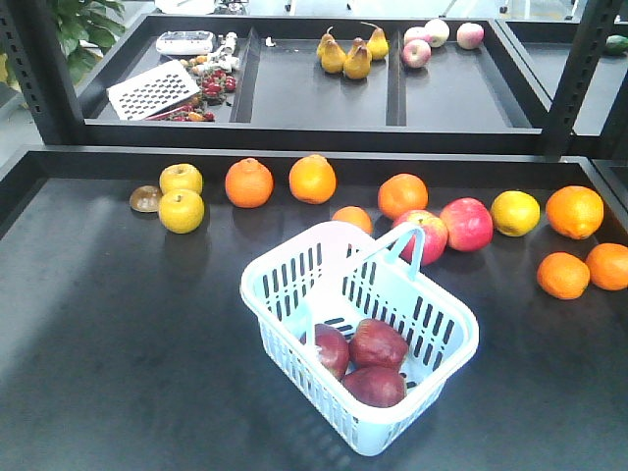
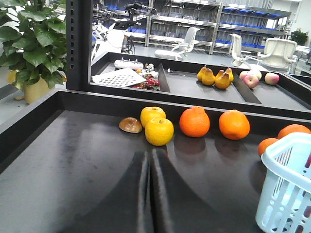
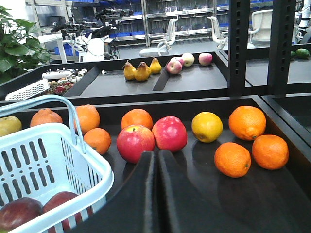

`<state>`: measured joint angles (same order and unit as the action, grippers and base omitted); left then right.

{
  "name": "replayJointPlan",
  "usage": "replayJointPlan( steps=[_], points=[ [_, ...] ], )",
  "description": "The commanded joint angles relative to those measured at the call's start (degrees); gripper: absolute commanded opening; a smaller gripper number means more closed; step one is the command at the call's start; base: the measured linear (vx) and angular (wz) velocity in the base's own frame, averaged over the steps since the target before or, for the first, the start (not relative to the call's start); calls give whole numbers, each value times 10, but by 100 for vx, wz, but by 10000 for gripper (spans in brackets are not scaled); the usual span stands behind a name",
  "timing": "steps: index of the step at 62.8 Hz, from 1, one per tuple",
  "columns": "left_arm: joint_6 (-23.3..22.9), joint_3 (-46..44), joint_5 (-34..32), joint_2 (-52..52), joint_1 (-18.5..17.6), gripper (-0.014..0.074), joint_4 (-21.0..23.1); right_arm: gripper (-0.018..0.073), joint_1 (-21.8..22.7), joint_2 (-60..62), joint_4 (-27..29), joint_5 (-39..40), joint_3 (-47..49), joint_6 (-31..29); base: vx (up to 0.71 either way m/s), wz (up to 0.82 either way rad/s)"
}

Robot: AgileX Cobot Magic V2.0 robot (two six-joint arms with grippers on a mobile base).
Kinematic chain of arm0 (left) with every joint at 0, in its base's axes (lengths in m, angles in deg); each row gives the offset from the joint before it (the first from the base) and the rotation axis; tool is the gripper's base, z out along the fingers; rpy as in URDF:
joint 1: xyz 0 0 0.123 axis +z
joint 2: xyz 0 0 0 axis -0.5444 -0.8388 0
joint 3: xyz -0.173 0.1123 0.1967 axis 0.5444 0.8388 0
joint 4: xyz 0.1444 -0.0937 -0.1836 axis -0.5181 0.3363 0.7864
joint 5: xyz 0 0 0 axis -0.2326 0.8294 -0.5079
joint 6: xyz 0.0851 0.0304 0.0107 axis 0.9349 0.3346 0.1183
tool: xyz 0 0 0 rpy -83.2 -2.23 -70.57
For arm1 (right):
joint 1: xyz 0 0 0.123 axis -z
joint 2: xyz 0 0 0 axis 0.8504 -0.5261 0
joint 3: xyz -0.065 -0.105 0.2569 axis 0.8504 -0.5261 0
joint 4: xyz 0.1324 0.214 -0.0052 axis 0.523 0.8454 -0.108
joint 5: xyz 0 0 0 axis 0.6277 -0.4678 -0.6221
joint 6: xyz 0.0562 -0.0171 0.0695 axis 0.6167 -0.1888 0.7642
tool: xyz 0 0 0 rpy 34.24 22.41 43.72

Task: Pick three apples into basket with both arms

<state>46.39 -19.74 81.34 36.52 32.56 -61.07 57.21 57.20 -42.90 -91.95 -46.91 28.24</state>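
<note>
Diagonally: basket (image 1: 294,294) long axis upper-left to lower-right; apples (image 1: 370,358) at near end.

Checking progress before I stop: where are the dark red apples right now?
Front view: all three dark red apples lie together inside the pale blue basket, in its near-right end, at table centre.

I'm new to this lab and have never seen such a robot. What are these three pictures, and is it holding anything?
One camera looks down from the front; the other two sit on the robot's wrists. The dark wedges are its pincers: left gripper and right gripper, both shut and holding nothing. On the black table stands a pale blue basket with three dark red apples inside. Behind it lie oranges, yellow fruit and two pinker apples.
</note>
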Motion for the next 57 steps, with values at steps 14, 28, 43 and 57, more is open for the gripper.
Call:
replayJointPlan(
  steps=[14, 28, 43, 57],
  points=[
    [1, 5, -39, 9, 1, -6, 0, -4, 4, 8, -7, 46, -8, -2, 0, 0],
    [1, 5, -39, 9, 1, -6, 0, -4, 4, 8, -7, 46, -8, -2, 0, 0],
    [1, 5, -39, 9, 1, -6, 0, -4, 4, 8, -7, 46, -8, -2, 0, 0],
    [1, 5, -39, 9, 1, -6, 0, -4, 4, 8, -7, 46, -8, -2, 0, 0]
  ],
)
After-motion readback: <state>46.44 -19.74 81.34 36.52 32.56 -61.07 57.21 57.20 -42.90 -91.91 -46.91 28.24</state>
